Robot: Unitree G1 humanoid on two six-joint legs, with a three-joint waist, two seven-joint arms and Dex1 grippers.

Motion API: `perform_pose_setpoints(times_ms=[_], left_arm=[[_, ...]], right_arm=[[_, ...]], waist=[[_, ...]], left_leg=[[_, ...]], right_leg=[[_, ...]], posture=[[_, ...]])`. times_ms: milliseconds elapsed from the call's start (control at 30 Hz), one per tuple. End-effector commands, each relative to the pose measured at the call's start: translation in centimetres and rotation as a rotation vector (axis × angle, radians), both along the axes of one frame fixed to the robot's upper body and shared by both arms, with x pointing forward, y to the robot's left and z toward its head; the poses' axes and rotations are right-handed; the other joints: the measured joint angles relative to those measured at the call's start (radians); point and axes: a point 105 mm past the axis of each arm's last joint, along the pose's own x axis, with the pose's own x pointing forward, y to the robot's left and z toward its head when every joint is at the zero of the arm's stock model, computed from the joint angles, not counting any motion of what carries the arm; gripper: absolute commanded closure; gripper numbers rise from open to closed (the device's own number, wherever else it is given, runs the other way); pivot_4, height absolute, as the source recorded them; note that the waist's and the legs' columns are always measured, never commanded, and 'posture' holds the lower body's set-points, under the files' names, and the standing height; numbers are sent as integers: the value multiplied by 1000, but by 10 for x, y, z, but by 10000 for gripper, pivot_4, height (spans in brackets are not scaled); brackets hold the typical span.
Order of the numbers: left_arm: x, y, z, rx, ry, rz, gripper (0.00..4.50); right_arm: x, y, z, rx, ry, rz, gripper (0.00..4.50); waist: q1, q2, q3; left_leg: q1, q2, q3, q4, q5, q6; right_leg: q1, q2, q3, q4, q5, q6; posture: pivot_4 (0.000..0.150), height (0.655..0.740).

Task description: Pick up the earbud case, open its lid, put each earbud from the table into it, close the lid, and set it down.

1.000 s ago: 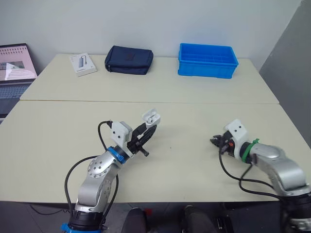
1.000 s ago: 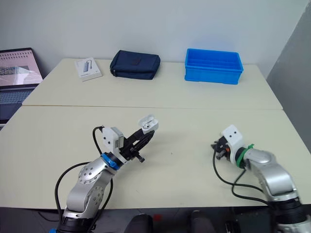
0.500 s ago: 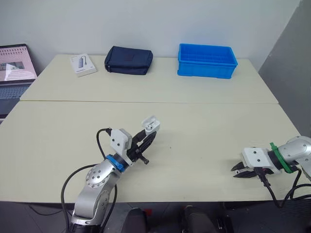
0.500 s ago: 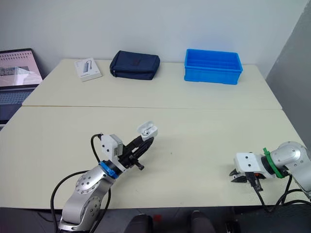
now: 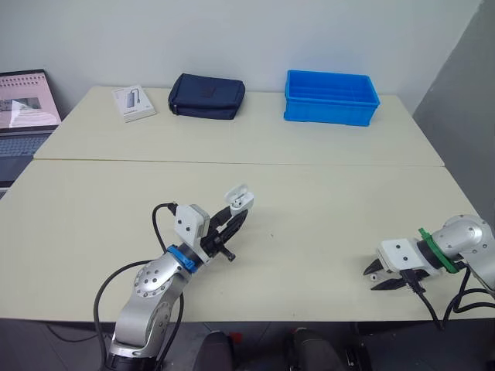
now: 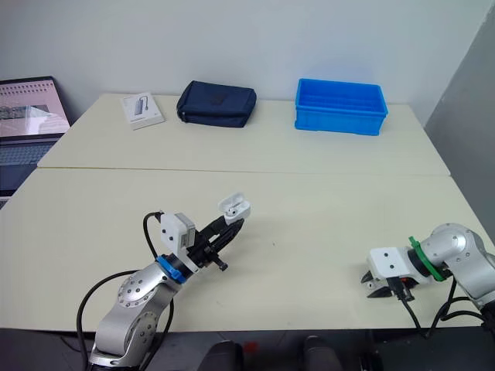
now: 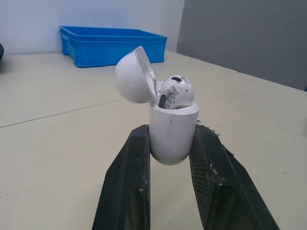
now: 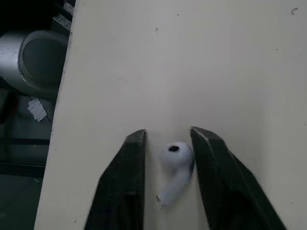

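Bare tabletop (image 5: 325, 209) open between left pincer (image 5: 237, 213) and right pincer (image 5: 371, 275), booklet (image 5: 132, 102), pouch (image 5: 206, 96) and blue bin (image 5: 330, 97) lining far edge toward 12 o'clock, laptop (image 5: 27, 108) at 10 o'clock

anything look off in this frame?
Two small things. The earbud in the open earbud case carries dark scuff marks and may be sitting a little high. The second earbud lies on the table fairly near its front edge, between the right gripper's open fingers.
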Motion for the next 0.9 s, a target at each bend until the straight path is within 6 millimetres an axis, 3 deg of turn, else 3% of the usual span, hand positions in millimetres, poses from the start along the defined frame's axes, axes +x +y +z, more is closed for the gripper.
perform_pose_setpoints(times_ms=[33,67,267,433,600,900], left_arm=[[-2,-2,16,-9,-60,-14,37382],[-2,-2,16,-8,-59,-15,37382],[-2,-3,14,-7,-53,-19,37382],[-3,-3,12,-9,-44,-20,37382],[-2,-6,9,-11,-35,-24,37382],[-1,-7,9,-11,-33,-25,37382]], right_arm=[[4,-3,-7,-26,-20,-4,16320],[6,-2,-4,-14,-35,-3,13232],[9,1,25,18,-127,-41,13126],[-1,6,48,7,-157,-171,13126],[-10,5,43,-127,-139,-445,13126],[-6,9,22,-184,-119,-548,13126]], waist=[[-3,-1,-1],[-4,-2,-1],[-3,-1,-1],[3,0,0],[3,1,0],[1,0,0]], left_leg=[[1,0,0,0,0,0],[1,0,0,1,0,0],[2,0,0,2,0,0],[-1,0,-1,0,0,0],[-1,0,-1,0,0,0],[-1,-1,-1,1,0,0]], right_leg=[[0,0,0,0,0,0],[1,0,0,1,0,0],[1,0,1,2,2,0],[-1,0,1,2,0,0],[-1,0,0,2,0,0],[-2,-1,1,1,-2,-4]], posture=[[1500,7324],[1500,7324],[1500,7324],[1500,7324],[1500,7324],[1500,7324]])
